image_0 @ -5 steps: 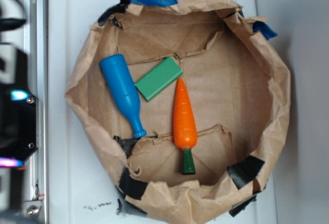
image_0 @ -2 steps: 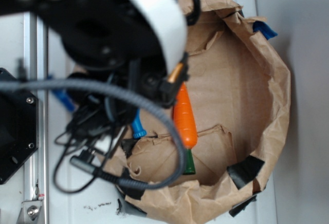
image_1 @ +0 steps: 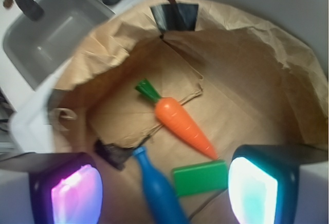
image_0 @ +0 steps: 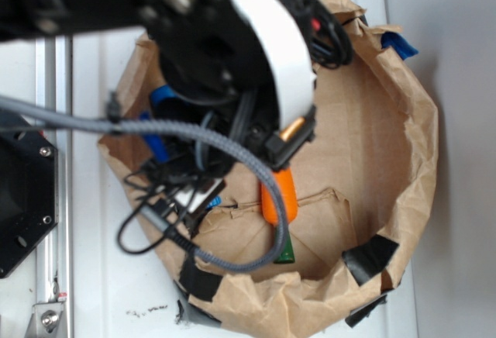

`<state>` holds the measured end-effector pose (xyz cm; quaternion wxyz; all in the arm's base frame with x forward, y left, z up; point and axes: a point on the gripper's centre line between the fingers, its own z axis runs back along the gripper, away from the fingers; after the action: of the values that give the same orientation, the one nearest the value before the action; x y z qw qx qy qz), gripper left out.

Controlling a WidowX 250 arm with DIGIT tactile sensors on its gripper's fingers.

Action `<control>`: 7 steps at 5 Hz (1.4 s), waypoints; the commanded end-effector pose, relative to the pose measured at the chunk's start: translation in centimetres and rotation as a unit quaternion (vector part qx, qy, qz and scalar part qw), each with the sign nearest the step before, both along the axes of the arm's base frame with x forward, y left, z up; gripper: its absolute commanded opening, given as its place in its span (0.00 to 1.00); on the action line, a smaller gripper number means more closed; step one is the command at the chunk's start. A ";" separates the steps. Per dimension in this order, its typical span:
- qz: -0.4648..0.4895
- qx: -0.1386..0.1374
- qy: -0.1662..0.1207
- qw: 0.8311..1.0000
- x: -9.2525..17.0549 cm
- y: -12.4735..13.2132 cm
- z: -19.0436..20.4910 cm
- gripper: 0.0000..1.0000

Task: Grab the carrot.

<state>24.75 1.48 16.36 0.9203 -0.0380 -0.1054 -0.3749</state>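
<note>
The approach is in hand: the claw (image_1: 164, 185), fingers apart and empty, hangs above the carrot (image_1: 182, 123), which lies untouched mid-floor of the paper bag (image_1: 267, 54) beside the bottle (image_1: 157, 188) and block (image_1: 199, 178); next, descend and straddle it.

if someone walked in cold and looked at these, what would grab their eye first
Probably the glossy orange carrot with its green stem, lying diagonally on the floor of the crumpled brown paper basin. Next, the open gripper hanging above it, its two fingers glowing pink and teal at the bottom of the wrist view. In the exterior view the black arm and its looping grey cable cover most of the blue bottle and the green block.
</note>
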 end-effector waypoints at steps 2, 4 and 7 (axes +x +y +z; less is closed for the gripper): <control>-0.030 -0.017 -0.006 0.999 4.1 -1.7 -5.8 1.00; -0.086 0.013 0.032 0.996 2.8 -3.9 -9.4 1.00; -0.081 0.087 0.036 0.992 2.9 -4.8 -13.6 0.00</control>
<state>27.72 -2.47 2.67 0.8928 0.0124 -0.0240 -0.4497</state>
